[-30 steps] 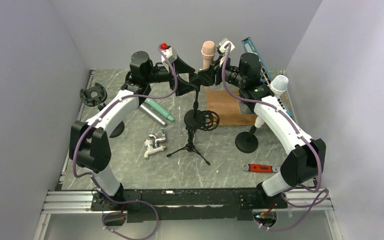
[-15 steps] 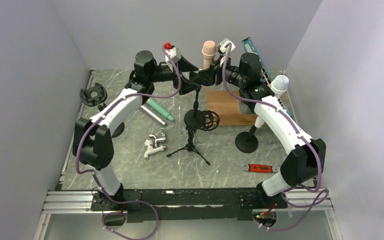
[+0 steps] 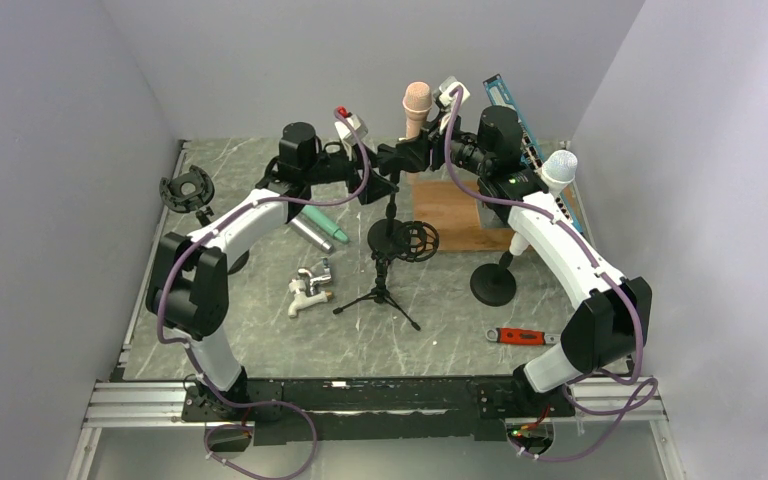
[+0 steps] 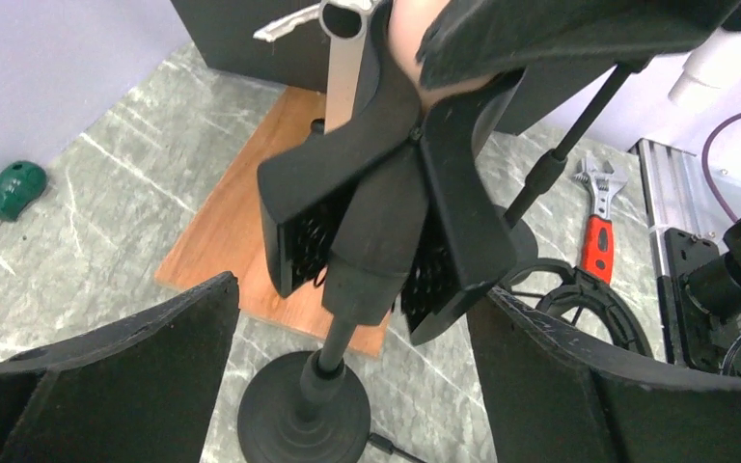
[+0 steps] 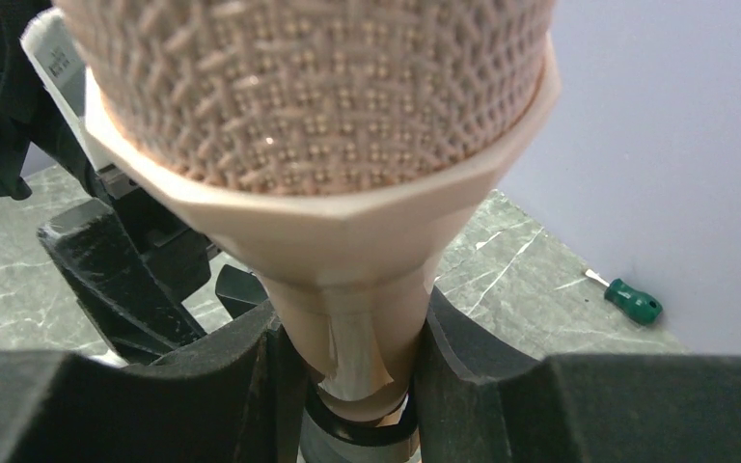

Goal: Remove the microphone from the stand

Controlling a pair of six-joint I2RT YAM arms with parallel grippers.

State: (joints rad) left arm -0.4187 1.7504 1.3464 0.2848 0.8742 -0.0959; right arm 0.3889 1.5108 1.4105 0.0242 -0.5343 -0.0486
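The pink microphone (image 3: 417, 100) stands upright in the black clip (image 4: 376, 241) of the round-base stand (image 3: 391, 215). My right gripper (image 3: 407, 152) is shut on the microphone's body just below its mesh head (image 5: 318, 87), one finger on each side (image 5: 347, 338). My left gripper (image 3: 378, 185) is open, and its wide-spread fingers (image 4: 154, 376) flank the stand pole (image 4: 336, 342) just below the clip without touching it. The microphone's lower body is hidden by the clip and the fingers.
A white microphone (image 3: 558, 168) stands on a round-base stand (image 3: 493, 285) at the right. A wooden board (image 3: 450, 212), a black shock mount (image 3: 419, 240), a faucet (image 3: 310, 285), green and silver cylinders (image 3: 315, 225) and a red wrench (image 3: 520, 336) lie around the tripod.
My left arm has moved down, bringing its open gripper around the stand pole below the clip. The right gripper and the microphone have not moved.
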